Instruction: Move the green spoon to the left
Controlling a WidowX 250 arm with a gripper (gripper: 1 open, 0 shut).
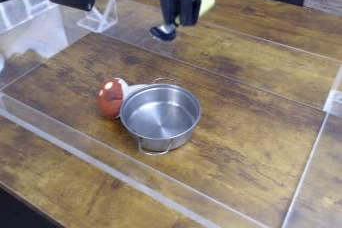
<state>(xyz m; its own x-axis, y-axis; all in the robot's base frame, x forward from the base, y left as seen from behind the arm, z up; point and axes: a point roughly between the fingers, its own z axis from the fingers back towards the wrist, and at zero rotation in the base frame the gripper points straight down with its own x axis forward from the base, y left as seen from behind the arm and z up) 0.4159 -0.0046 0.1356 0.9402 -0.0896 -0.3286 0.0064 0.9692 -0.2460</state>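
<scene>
Single camera view of the wooden table (254, 82) with its clear barrier walls. The gripper (182, 2), at the top of the view, is clamped on the green spoon (178, 14), which hangs clear of the table: the yellow-green handle sits between the fingers and the silver bowl points down toward the camera. Lower in the view, well apart from the spoon, the steel pot (162, 116) stands upright and empty, with the red-orange rounded object (111, 98) touching its left side.

Risks, as judged from this arrangement: the grip holds only the handle, so the spoon may pivot or slide out during sideways travel; the cause would be the bowl's weight acting below a narrow hold. A leftward path also leads toward the clear barrier wall (54, 34) at upper left, which the dangling bowl could strike if carried low. Release from this height could make the spoon bounce or skid.
</scene>
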